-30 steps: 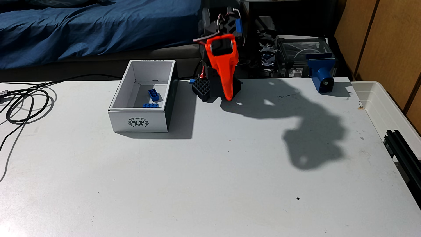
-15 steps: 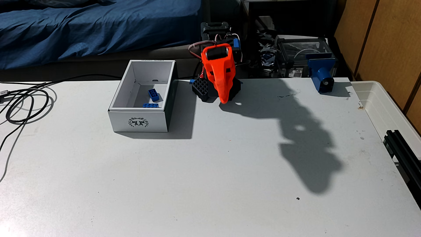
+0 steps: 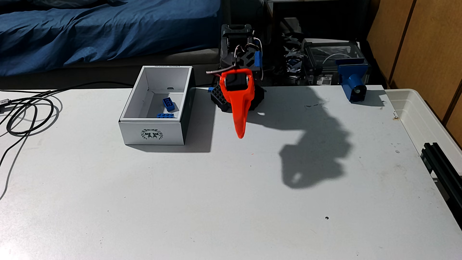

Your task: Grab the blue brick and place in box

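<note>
Fixed view: a white box (image 3: 153,130) with a wreath emblem stands on the pale worktop (image 3: 225,200). Inside, the blue brick (image 3: 165,115) lies against the near wall, with a second blue brick showing three rings (image 3: 168,103) just behind it. The orange jaws (image 3: 240,135) hang to the right of the box, well apart from the brick, pointing down and pressed together, holding nothing. Since half a second ago they have dropped lower and forward; the bricks have not moved

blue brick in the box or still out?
In. The blue brick lies on the box floor by the near wall; the hand hangs outside.
</note>
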`<action>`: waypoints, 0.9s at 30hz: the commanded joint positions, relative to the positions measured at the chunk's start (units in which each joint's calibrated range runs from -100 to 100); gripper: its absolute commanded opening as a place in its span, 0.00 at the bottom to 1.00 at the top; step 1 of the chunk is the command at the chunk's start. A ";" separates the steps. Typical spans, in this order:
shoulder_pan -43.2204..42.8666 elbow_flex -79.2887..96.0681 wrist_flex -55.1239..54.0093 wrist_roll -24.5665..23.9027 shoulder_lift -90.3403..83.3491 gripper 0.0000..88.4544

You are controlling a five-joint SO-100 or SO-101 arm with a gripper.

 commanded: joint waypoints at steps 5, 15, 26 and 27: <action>0.79 -0.17 7.78 0.24 -0.68 0.02; 0.79 -0.17 7.78 0.03 -0.68 0.02; 0.79 -0.17 7.78 0.03 -0.68 0.02; 0.79 -0.17 7.78 0.03 -0.68 0.02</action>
